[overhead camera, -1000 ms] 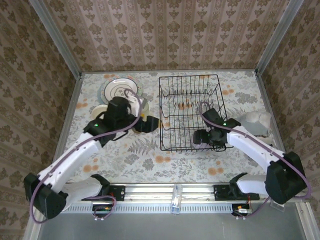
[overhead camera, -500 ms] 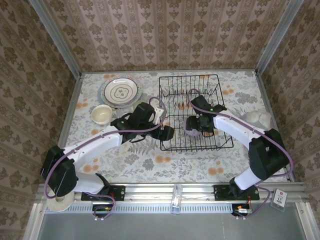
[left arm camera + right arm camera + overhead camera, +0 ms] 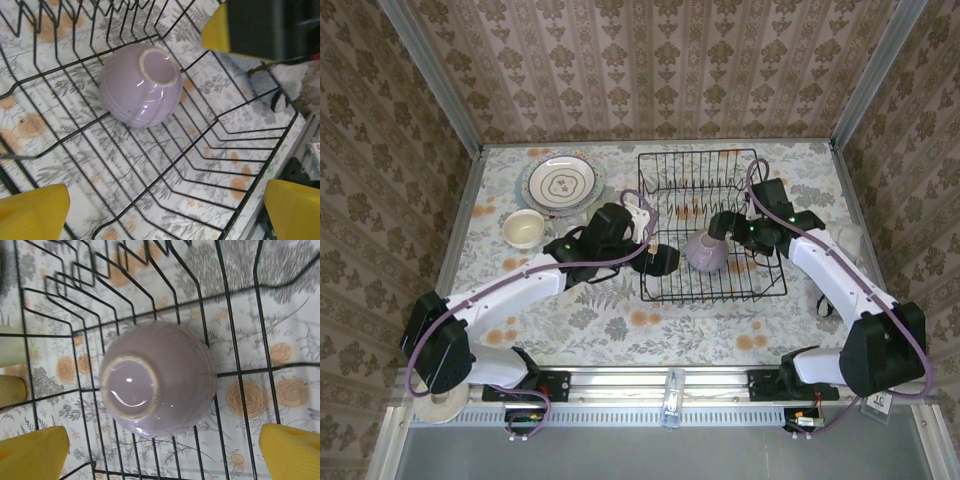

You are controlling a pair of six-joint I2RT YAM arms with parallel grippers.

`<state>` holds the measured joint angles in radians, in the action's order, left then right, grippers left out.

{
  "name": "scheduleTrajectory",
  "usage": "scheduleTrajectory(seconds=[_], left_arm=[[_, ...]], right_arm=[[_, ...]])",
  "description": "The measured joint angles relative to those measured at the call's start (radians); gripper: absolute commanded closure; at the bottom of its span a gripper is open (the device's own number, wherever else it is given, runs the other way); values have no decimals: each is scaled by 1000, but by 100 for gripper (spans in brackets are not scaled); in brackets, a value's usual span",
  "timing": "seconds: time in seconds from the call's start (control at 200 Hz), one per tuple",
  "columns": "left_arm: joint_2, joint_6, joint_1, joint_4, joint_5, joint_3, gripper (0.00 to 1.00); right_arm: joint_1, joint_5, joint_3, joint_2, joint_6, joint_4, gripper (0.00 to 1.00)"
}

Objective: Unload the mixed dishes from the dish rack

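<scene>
From above, in the near half of the rack (image 3: 700, 175): upturned lilac bowl (image 3: 706, 252); left claw (image 3: 665, 260) and right claw (image 3: 728, 226) flanking it, both wide open, empty. At left wrist: bowl (image 3: 140, 85) off-centre. At right wrist: lower astride bowl (image 3: 157, 377), clear of wires; close gently.

Lilac bowl (image 3: 165, 370): glossy glazed ceramic, paler matt-looking foot ring; dish rack (image 3: 680, 200): thin black smooth-coated wire; table cover (image 3: 620, 320): matt floral print; cream bowl (image 3: 524, 228), nine o'clock of rack: smooth, glazed.
</scene>
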<state>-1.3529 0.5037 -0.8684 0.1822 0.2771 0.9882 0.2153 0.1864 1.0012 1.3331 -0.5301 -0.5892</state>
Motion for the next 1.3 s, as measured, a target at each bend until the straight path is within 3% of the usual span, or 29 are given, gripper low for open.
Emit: scheduleTrajectory(seconds=[0.185, 0.52, 0.735, 1.14, 1.3], left_arm=[[-93, 48, -15, -53, 20, 37, 4], [-203, 107, -17, -57, 39, 65, 8], [-233, 124, -18, -63, 41, 91, 8], [-349, 148, -21, -41, 32, 173, 5], [-383, 159, -21, -39, 25, 188, 4]], right_arm=[[-12, 106, -55, 74, -4, 73, 5], [-60, 185, -127, 145, -32, 208, 15], [-74, 231, -145, 154, -50, 259, 24], [-129, 338, -218, 155, -104, 418, 51], [-145, 365, -233, 160, -114, 463, 55]])
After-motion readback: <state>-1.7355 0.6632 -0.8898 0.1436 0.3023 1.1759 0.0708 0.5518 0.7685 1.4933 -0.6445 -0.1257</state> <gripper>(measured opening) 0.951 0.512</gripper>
